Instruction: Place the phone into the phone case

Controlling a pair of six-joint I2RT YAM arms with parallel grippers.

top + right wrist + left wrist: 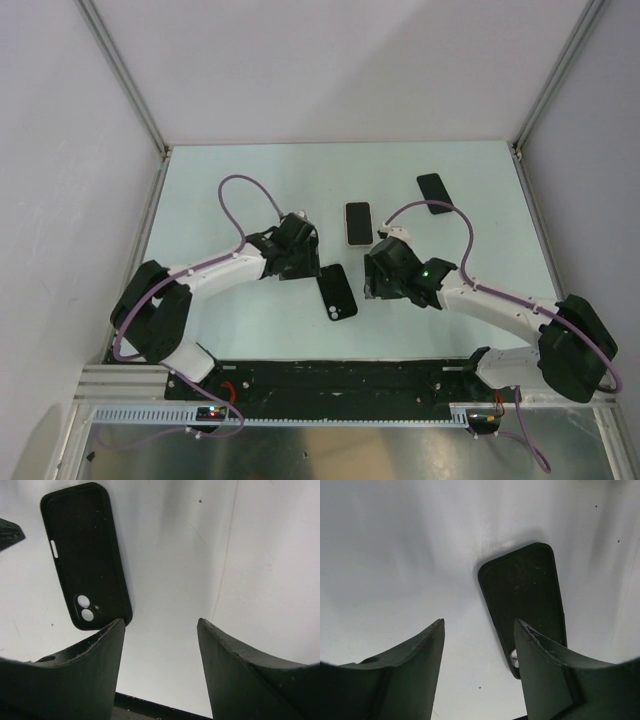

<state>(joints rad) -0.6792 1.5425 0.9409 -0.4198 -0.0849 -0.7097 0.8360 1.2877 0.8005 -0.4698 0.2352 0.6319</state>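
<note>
The black phone case (338, 291) lies flat, inside up, on the table between my two grippers. The phone (358, 223), dark screen with a pale rim, lies just beyond it, apart from both grippers. My left gripper (312, 268) sits at the case's upper left end and is open. In the left wrist view the case (525, 595) lies to the right of the left gripper (479, 622), partly behind its right finger (555, 675). My right gripper (367, 283) is open just right of the case. The right wrist view has the case (85, 555) to the left of the empty right gripper (161, 622).
A second flat black object (433, 192) lies at the back right of the table. White walls with metal posts (150, 140) enclose the table on three sides. A black strip (330, 375) runs along the near edge by the arm bases.
</note>
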